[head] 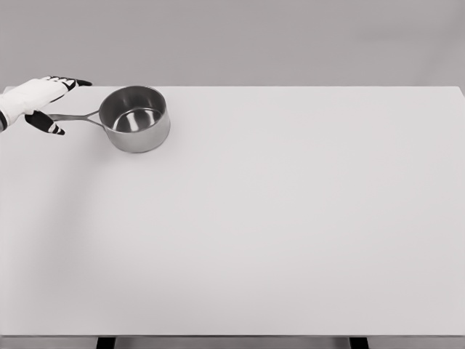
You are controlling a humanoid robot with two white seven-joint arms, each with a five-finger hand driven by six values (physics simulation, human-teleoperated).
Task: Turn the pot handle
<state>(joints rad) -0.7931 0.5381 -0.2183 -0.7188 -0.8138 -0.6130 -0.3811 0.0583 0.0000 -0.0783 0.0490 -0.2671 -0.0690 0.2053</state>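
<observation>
Left hand [40,98], fingers spread, held nothing; thin handle [73,116] of round steel pot [135,118] lay just under its fingertips. Pot sat beyond, on white table [290,233]. Grasp and rotation apparently remained.

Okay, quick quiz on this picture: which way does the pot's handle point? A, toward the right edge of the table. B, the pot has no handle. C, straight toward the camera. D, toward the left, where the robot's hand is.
D: the pot sits near the table's far left corner, and its handle runs leftward to the left hand, whose fingers are spread around its end.
</observation>
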